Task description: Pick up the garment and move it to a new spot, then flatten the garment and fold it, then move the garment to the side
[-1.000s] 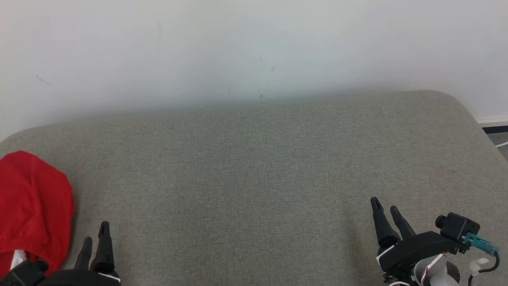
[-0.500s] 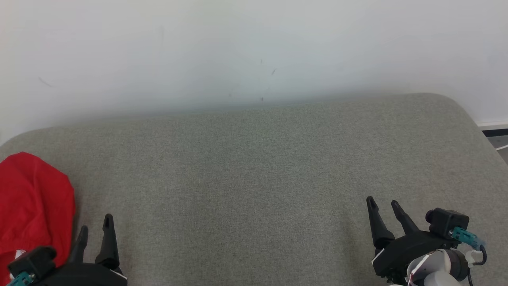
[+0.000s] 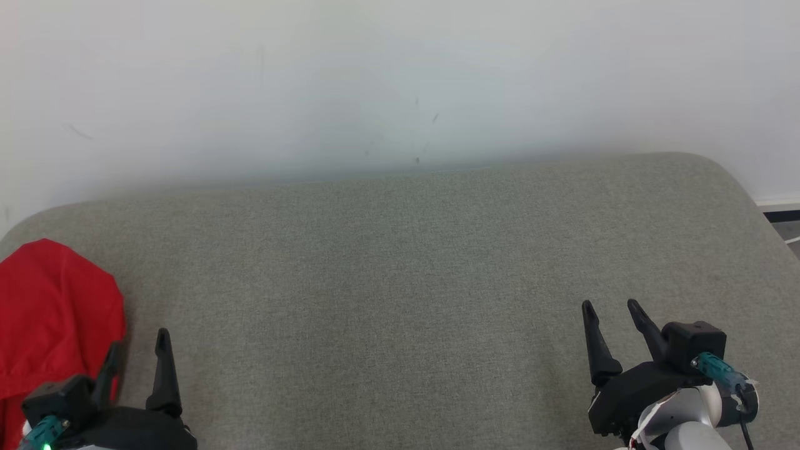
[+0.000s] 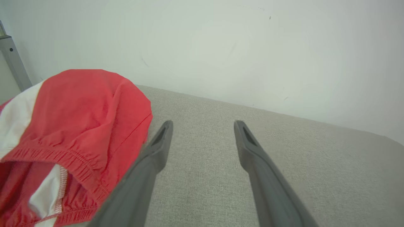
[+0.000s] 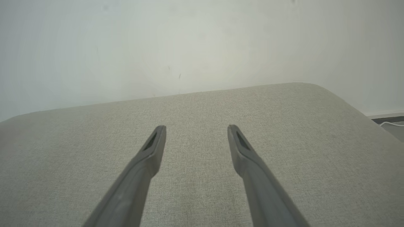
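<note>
Left gripper (image 3: 139, 342): its fingers stand as wide apart as a second ago. It is still spread wide and holds nothing. It has also turned left, so its outer finger lies along the edge of the crumpled red garment with white panels and a gathered elastic hem (image 4: 82, 107). I cannot tell whether the finger touches it or is just beside it.

Right gripper (image 3: 609, 306): it too is open as wide as before. It is wide and empty, over bare fabric at near right.

The head view has shifted slightly. That is the camera moving, not the things.

The garment is heaped at the near-left corner of the grey-green woven cushion (image 3: 400, 281), partly cut off by the picture's left edge, and is not yet lifted.

My reading is that the first step is under way, with the left gripper readied for the pick-up.

Around the cushion are a plain white wall (image 3: 400, 75) behind, a grey metal post (image 4: 12, 60) far left of the garment, and a thin white cable (image 5: 391, 124) on the floor past the far-right corner. Nothing stands between the left gripper and the garment. The cloth looks thin and slack, so a pinch may catch only one layer.
</note>
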You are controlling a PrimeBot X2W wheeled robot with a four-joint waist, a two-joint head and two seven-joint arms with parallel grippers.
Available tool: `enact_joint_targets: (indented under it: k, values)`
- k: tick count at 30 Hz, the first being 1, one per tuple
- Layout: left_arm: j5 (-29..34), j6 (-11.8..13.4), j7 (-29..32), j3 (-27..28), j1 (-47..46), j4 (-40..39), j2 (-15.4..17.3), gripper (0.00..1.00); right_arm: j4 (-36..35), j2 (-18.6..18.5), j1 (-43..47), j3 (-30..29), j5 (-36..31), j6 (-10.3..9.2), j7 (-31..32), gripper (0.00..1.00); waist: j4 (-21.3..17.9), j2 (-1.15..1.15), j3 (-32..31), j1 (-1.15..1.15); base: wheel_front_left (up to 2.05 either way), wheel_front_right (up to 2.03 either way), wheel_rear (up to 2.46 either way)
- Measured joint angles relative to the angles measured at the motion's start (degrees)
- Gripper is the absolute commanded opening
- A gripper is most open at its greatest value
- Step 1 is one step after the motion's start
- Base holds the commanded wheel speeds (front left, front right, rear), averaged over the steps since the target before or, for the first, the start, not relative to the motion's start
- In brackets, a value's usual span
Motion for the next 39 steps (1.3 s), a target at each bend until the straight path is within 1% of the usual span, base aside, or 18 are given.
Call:
enact_joint_targets:
  k: [9, 11, 23, 33, 35, 39]
  values:
    - [7.3, 1.3, 0.0, -0.1, 1.0, -2.0, 0.8, 1.0, -1.9, 0.0, 0.0, 0.2, -8.5, -1.44, 0.0, 1.0, -0.1, 0.0, -0.1, 0.0, 0.0, 0.0, 0.0]
    - [8.4, 1.5, 0.0, -0.2, 1.0, -2.3, 1.2, 1.0, -2.1, 0.0, 0.1, -0.1, -9.9, -1.49, 0.0, 1.0, -0.2, 0.0, -0.1, 0.0, 0.0, 0.0, 0.0]
    - [8.6, 1.6, 0.6, -0.1, 1.0, -3.3, 1.2, 1.0, -4.6, 0.2, 0.3, -3.4, -10.2, -1.49, 0.0, 1.0, -0.5, 0.0, 0.0, 0.0, 0.0, 0.0, 0.0]
    - [8.9, 1.5, 1.5, 0.0, 1.0, -3.4, 1.7, 1.0, -5.5, 0.2, 1.4, -3.9, -10.2, -1.49, 0.1, 1.0, -0.5, 0.0, 0.2, 0.0, 0.0, 0.0, 0.0]
    - [10.4, 1.5, 2.0, -0.5, 1.0, -3.4, 2.2, 1.0, -5.7, 0.2, 1.4, -4.1, -10.2, -1.49, 0.1, 1.0, -0.4, 0.0, 0.2, 0.0, 0.0, 0.0, 0.0]
    - [10.7, 1.4, 3.1, -1.6, 1.0, -3.3, 2.4, 1.0, -5.8, 0.2, 1.5, -4.5, -10.2, -1.49, 0.5, 1.0, 0.2, 0.0, 0.2, 0.0, 0.0, 0.0, 0.0]
